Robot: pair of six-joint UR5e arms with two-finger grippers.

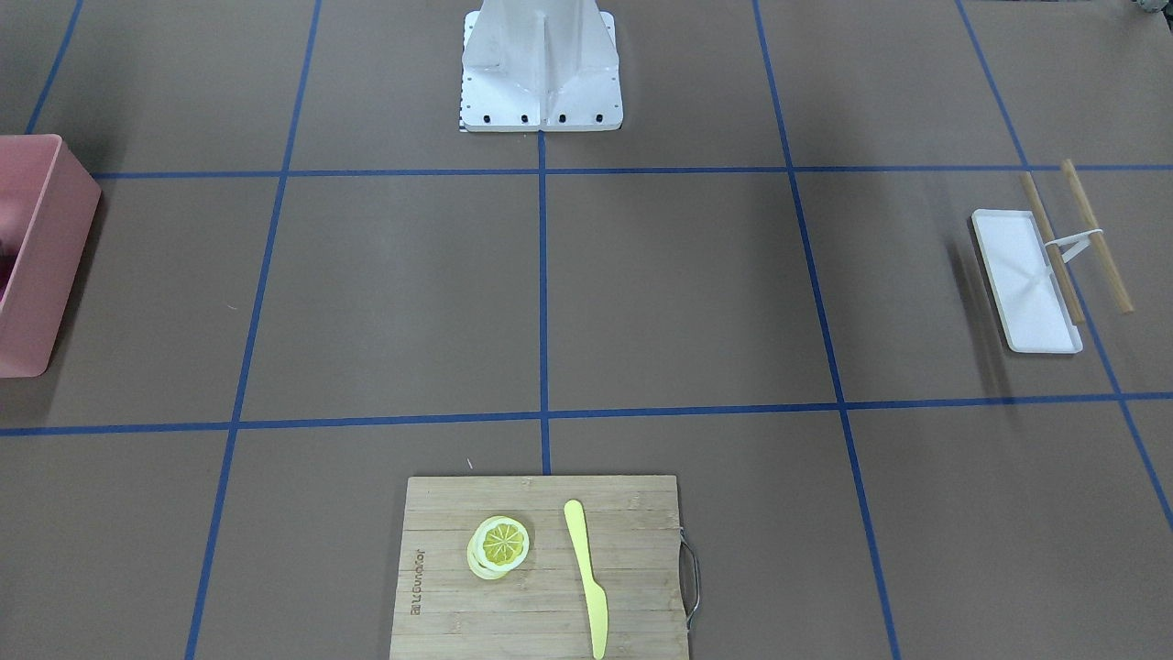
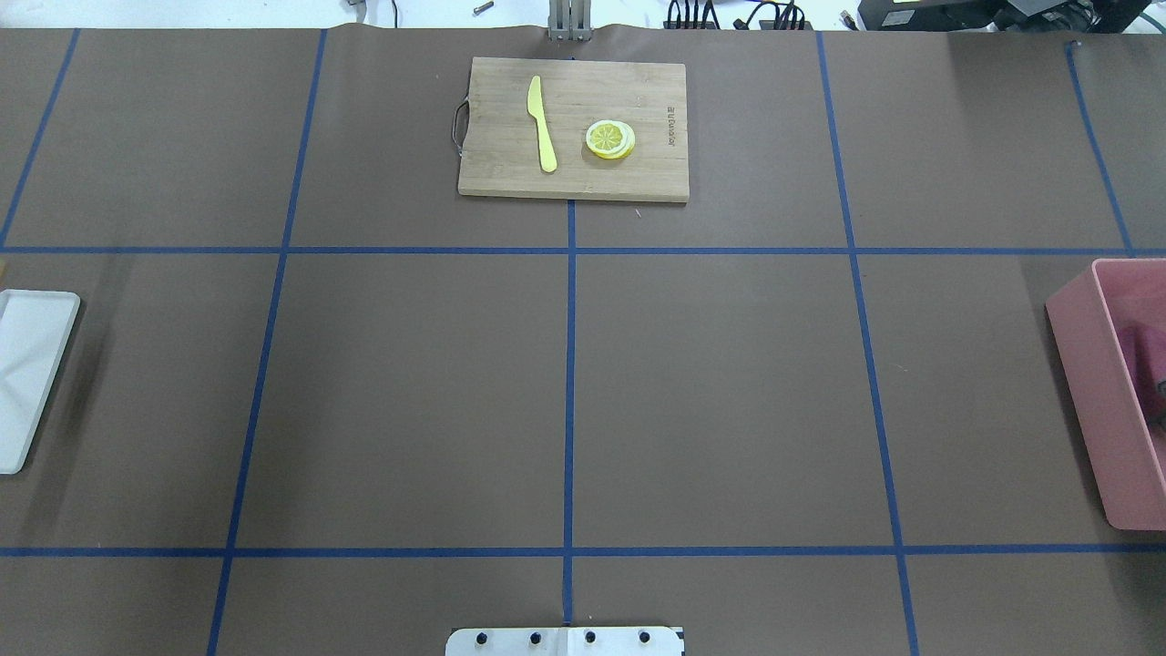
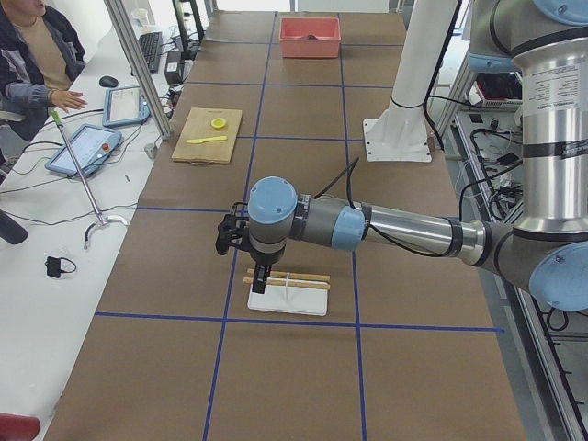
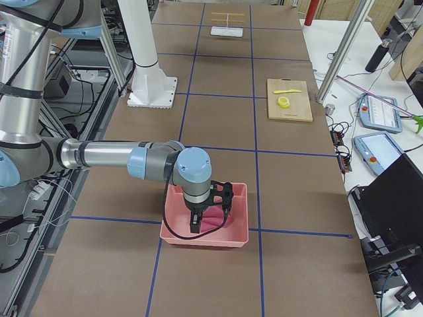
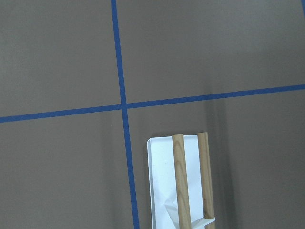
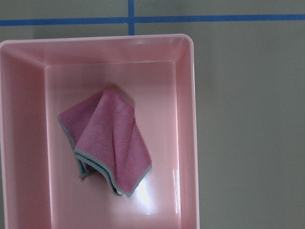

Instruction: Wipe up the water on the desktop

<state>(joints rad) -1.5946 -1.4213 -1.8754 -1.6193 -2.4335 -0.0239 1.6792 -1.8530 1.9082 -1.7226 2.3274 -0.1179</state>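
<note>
The brown desktop [image 2: 710,383] with its blue tape grid shows no water that I can make out. A pink cloth [image 6: 107,143] lies crumpled in a pink bin [image 6: 188,119] at the table's right end [image 2: 1093,383]. My right gripper [image 4: 198,221] hangs over that bin, above the cloth; it is open. My left gripper [image 3: 261,278] hovers over a white tray [image 3: 289,299] at the left end; it is open too. Neither wrist view shows fingers.
Two wooden bars [image 1: 1095,234] rest on a holder across the white tray [image 1: 1022,293]. A bamboo cutting board [image 2: 574,178] with a lemon slice [image 2: 609,138] and a yellow knife [image 2: 542,123] lies at the far edge. The robot base [image 1: 541,73] stands mid-table. An operator [image 3: 37,55] sits beside the table.
</note>
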